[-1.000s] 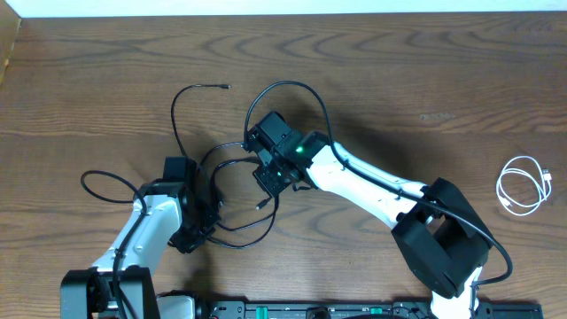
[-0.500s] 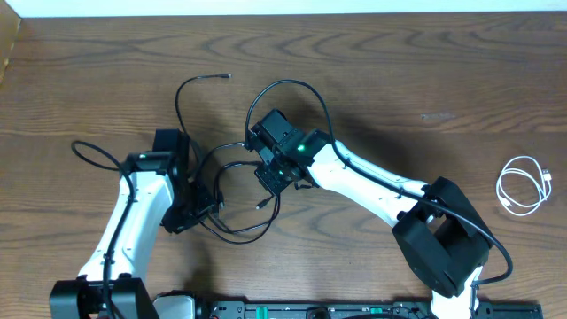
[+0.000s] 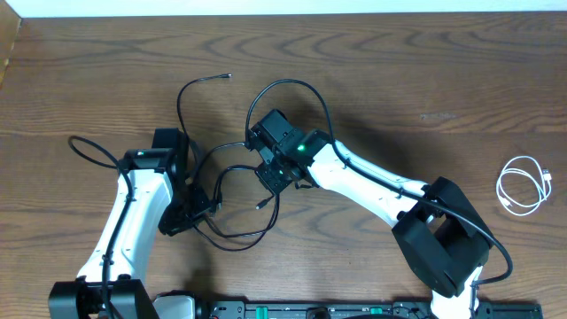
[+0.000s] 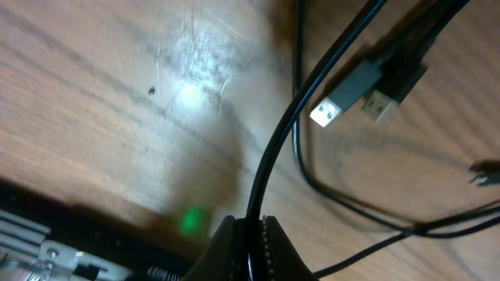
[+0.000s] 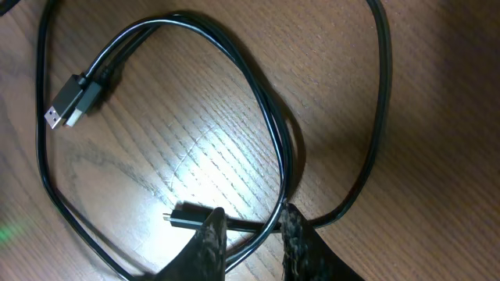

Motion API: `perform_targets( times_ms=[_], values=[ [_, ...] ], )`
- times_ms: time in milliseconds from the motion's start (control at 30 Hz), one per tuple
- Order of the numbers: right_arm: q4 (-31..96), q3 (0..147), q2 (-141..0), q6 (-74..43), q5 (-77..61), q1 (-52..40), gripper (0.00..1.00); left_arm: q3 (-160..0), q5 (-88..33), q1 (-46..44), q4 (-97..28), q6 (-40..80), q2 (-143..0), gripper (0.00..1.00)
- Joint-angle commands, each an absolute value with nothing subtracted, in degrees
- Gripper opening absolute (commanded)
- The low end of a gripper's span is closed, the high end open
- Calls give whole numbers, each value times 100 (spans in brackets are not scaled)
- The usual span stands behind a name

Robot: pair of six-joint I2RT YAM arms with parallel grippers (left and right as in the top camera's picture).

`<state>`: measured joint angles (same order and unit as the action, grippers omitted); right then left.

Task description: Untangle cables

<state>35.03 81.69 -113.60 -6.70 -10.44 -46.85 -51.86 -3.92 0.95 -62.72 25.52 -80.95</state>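
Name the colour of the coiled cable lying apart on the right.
White. The cable shows best in the overhead view.

LEFT WRIST — The left claw point(image 4: 250, 234), jaws pinched shut on a black cable point(image 4: 266, 164), hangs over the wooden worktop point(image 4: 117, 94). Two USB plugs point(image 4: 337, 100) lie side by side just beside that cable, and a second black cable point(image 4: 312, 183) loops beneath them — glare whitens the grain nearby.
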Motion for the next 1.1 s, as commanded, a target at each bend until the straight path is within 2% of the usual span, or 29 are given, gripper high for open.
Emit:
perform_targets(
  times_ms=[0,333,733,1067],
  values=[
    [3496,8152,-11393,-589,-913,-4698,23,-5273,-250,89,-6182,2716,-8123,8],
    [3446,8125,-11393,-589,-893,-4698,28,-5000,-226,89,-5649,2965,-8123,8],
    [3426,8119,-11393,-589,-893,-4698,29,-4934,261,89,-5485,2971,-8123,8],
    [3378,8077,-11393,-589,-893,-4698,31,-4191,261,89,-4626,2967,-8123,8]
  ],
)
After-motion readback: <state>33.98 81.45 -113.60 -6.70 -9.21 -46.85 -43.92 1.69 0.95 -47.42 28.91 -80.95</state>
